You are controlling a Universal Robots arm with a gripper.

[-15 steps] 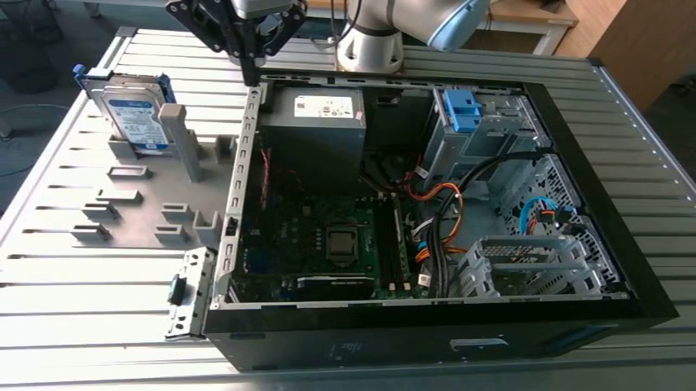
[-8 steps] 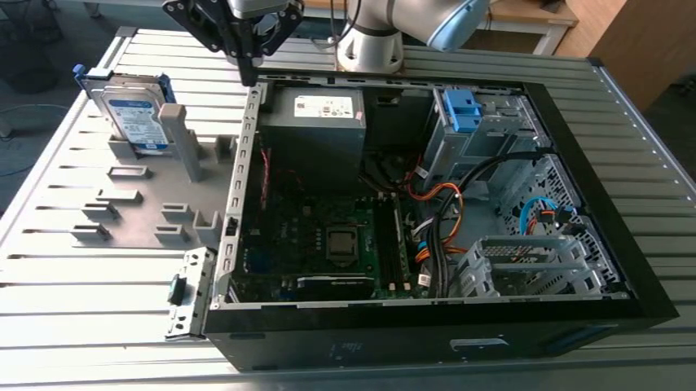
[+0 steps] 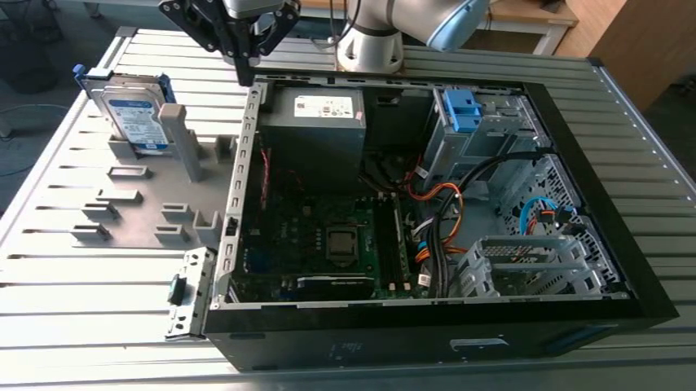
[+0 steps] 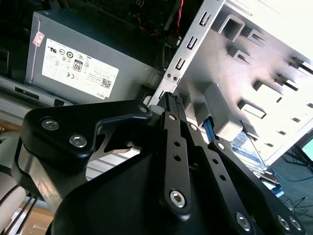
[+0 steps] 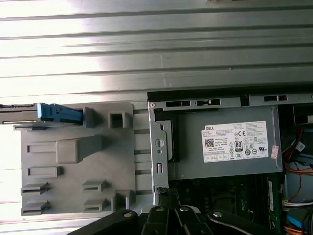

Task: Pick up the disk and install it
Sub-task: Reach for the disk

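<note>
1. Outside the computer case (image 3: 381,346), off its open metal side edge toward the exterior view's left: the disk (image 3: 130,118) is standing on edge in a slot of a grey fixture (image 3: 142,208). Its printed label is facing out and a blue bracket is running round its rim. Nothing is gripping it.
2. Same disk (image 5: 58,113), first wrist view: it is showing edge-on at the fixture (image 5: 73,161) corner lying farthest from the case.
3. Gripper (image 3: 247,73): it is hanging over the case's side edge, at the corner beside the arm's base (image 3: 370,49) and well apart from the disk.
4. Fingers (image 4: 178,147), second wrist view: they are meeting at their tips and holding nothing. The gripper (image 4: 172,100) is pointing at the case's perforated edge strip.
5. Power supply (image 3: 315,130): this grey box with a white sticker is sitting inside the case, in the corner just beside the gripper.
6. Motherboard (image 3: 326,236): it is lying on the case floor, near the middle.
7. Light-blue clip (image 3: 462,110): it is sitting on the drive cage inside the case, on the side away from the fixture.
8. Worktop (image 3: 65,277): this ribbed metal surface is carrying both case and fixture.
</note>
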